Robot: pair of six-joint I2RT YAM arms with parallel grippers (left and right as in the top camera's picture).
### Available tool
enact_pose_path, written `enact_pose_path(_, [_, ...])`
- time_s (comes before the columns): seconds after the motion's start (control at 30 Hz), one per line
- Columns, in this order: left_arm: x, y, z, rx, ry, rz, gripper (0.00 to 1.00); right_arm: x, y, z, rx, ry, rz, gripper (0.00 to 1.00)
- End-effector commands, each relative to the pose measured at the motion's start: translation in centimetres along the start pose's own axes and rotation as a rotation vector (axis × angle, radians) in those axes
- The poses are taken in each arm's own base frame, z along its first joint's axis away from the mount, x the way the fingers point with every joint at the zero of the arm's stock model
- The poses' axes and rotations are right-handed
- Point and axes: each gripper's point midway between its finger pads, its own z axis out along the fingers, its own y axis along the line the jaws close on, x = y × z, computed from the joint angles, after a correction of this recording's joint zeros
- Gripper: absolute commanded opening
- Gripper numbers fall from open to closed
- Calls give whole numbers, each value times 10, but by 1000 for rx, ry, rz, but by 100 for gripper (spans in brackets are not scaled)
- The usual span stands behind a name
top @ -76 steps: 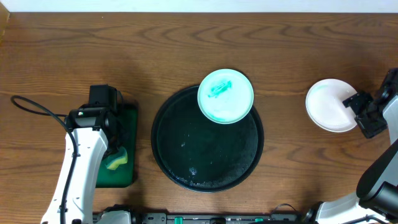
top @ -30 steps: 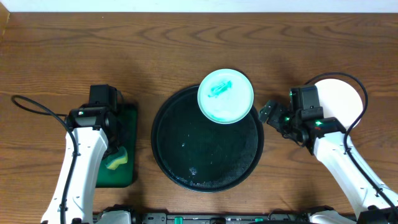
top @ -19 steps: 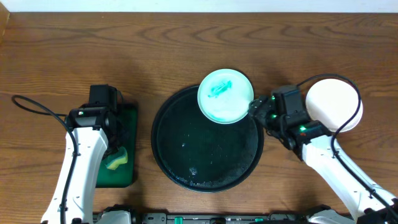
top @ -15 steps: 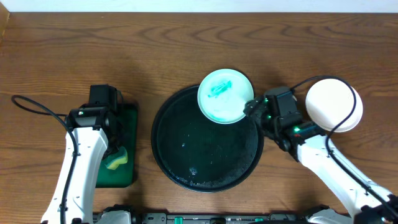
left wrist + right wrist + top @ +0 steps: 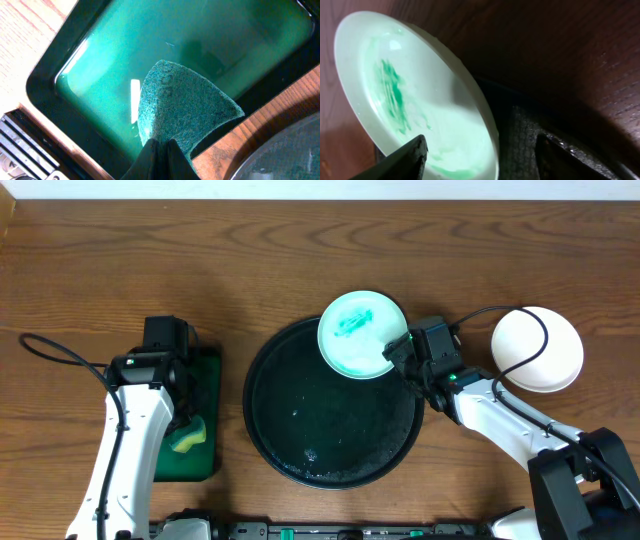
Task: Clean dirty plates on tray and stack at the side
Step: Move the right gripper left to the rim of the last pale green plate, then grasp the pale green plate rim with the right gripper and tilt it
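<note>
**Brown wooden bench, one smeared plate at the black tray's edge**

On the wood-grain bench (image 5: pixel 200 250), the right claw (image 5: pixel 481 144) stands wide open, its two dark fingers (image 5: pixel 405 159) spread on either side of the near rim of the mint plate (image 5: pixel 415 95). Whether either finger touches the rim cannot be told. The plate carries a green smear and lies over the far rim of the black tray (image 5: pixel 330 430), partly off the tray. To its right, off the tray, a white plate (image 5: pixel 537 348) sits on the bench with a cable (image 5: pixel 500 315) arching across it.

The left claw (image 5: pixel 159 148) is pinched tight on a green scouring pad (image 5: pixel 185 107), which hangs over the wet green tray (image 5: pixel 125 55) left of the black one.
</note>
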Motion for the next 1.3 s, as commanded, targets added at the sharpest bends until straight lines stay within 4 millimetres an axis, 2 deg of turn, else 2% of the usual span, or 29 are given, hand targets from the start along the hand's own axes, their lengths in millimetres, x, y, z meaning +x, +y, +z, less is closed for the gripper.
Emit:
enact_pose_path(0.0, [-1, 0, -1, -1, 3, 13, 7, 0, -3, 2, 11, -9, 15, 60])
enact_pose_path(0.13, [-2, 0, -1, 1, 1, 13, 7, 0, -10, 5, 39, -13, 28, 24])
enact_pose_path(0.17, [-2, 0, -1, 1, 1, 12, 7, 1, -13, 8, 48, -11, 36, 20])
enact_pose_path(0.2, [-2, 0, -1, 1, 1, 12, 7, 2, -16, 10, 59, -8, 43, 21])
enact_pose_path(0.3, [-2, 0, -1, 1, 1, 12, 7, 7, -28, 20, 99, 11, 66, 41])
enact_pose_path(0.37, [-2, 0, -1, 1, 1, 12, 7, 8, -34, 25, 119, 16, 65, 43])
enact_pose_path(0.5, [-2, 0, -1, 1, 1, 12, 7, 9, -40, 30, 135, 18, 63, 38])
enact_pose_path(0.57, [-2, 0, -1, 1, 1, 12, 7, 8, -36, 31, 120, 15, 49, 31])
enact_pose_path(0.63, [-2, 0, -1, 1, 1, 12, 7, 6, -30, 32, 94, 10, 17, 14])
enact_pose_path(0.67, [-2, 0, -1, 1, 1, 12, 7, 6, -27, 32, 80, 7, 2, 1])
enact_pose_path(0.87, [-2, 0, -1, 1, 1, 12, 7, 4, -18, 33, 45, 7, -114, 1])
enact_pose_path(1.03, [-2, 0, -1, 1, 1, 12, 7, 23, -7, 26, -18, 109, -288, 1])
enact_pose_path(1.13, [-2, 0, -1, 1, 1, 18, 7, 38, -4, 14, -45, 176, -429, 1])
enact_pose_path(1.27, [-2, 0, -1, 1, 1, 38, 7, 52, -23, -12, 30, 241, -602, 1])
